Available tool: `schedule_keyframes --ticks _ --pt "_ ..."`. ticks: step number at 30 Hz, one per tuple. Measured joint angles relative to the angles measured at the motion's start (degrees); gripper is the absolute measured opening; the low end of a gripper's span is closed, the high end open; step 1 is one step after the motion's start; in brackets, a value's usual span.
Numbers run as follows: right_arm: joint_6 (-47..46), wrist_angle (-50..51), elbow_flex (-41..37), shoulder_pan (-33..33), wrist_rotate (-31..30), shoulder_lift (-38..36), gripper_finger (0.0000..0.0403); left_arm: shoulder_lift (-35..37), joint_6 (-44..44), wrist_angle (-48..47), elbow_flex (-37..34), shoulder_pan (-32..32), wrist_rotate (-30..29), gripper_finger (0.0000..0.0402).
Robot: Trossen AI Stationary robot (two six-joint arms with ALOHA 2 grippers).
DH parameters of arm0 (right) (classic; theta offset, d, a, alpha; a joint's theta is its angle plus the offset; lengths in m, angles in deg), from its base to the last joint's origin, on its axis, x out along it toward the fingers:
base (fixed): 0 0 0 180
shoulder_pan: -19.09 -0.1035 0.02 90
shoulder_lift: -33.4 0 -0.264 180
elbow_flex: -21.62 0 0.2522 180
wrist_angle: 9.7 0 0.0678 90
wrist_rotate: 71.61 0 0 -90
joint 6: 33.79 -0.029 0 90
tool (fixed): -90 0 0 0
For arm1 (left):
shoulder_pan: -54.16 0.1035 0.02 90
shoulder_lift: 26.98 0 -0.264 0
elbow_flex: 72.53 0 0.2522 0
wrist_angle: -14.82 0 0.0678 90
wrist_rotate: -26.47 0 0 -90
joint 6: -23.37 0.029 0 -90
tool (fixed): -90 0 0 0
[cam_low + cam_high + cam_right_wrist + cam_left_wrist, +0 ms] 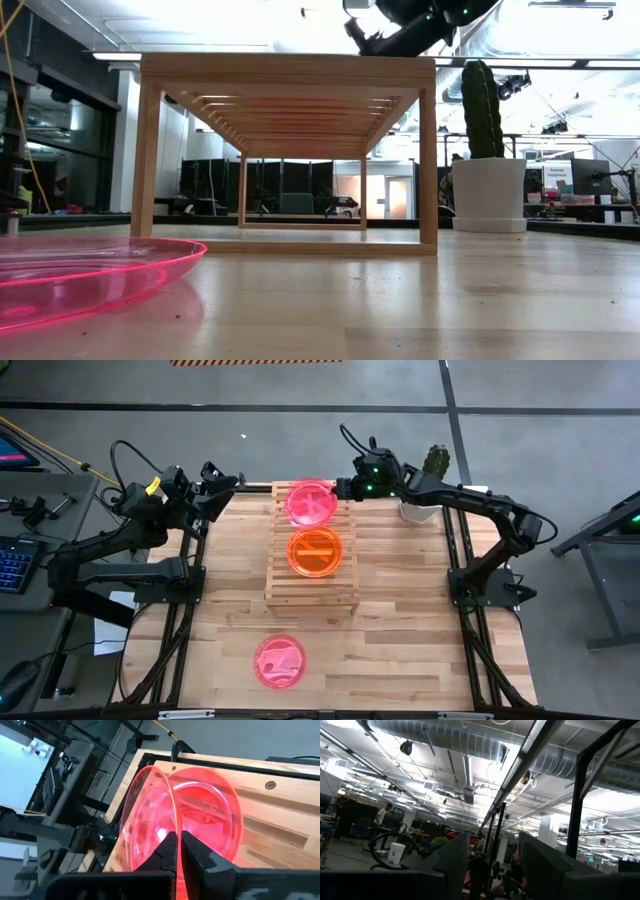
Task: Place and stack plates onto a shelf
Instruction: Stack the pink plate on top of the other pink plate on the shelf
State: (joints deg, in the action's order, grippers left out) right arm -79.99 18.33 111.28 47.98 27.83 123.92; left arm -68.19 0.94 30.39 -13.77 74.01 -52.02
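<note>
The wooden slatted shelf (310, 582) (290, 70) stands mid-table. An orange plate (315, 552) lies flat on its middle slats. A pink plate (312, 503) (200, 815) is over the shelf's far end, with my right gripper (341, 488) (176, 836) shut on it from the right. Another pink plate (280, 662) (80, 272) lies flat on the table near the near edge. My left gripper (222, 482) (495, 860) waits open at the table's far left corner, pointing up into the room. The other plates are out of view. My right gripper pinches the pink plate's rim (172, 827) on its far-right side, between the two fingers (192, 845). The fingers come roughly level from the table's right. The plate sits tilted over the shelf's far end; whether its opposite side rests on the slats cannot be told.
A cactus in a white pot (425, 500) (488, 190) stands at the far right of the table, close behind my right arm. Bare tabletop (420, 620) lies left and right of the shelf and around the near pink plate.
</note>
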Motion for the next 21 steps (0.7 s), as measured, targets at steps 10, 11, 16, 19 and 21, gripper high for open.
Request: schedule_keyframes --ticks 10,11,16,19,21 --pt "0.17 -1.78 0.0 1.62 -2.84 0.0 0.0105 -0.02 0.04 -0.48 0.0 0.0 -0.02 0.0161" --pt "0.39 -1.8 0.0 1.78 -2.85 -0.01 0.012 -0.02 0.04 -0.98 0.0 0.0 -0.02 0.0161" --pt "5.92 0.15 -0.07 2.62 -0.63 -3.22 0.018 -0.02 0.03 -3.87 0.0 0.0 -0.04 0.0161" --pt "11.55 6.14 -0.04 2.09 -0.4 -7.51 0.0197 -0.02 0.02 -7.93 0.0 0.0 -0.07 0.0161" --pt "15.55 12.02 -0.04 0.6 -1.23 -10.55 0.0203 -0.12 0.0 -11.32 0.0 0.0 -0.07 0.0161"
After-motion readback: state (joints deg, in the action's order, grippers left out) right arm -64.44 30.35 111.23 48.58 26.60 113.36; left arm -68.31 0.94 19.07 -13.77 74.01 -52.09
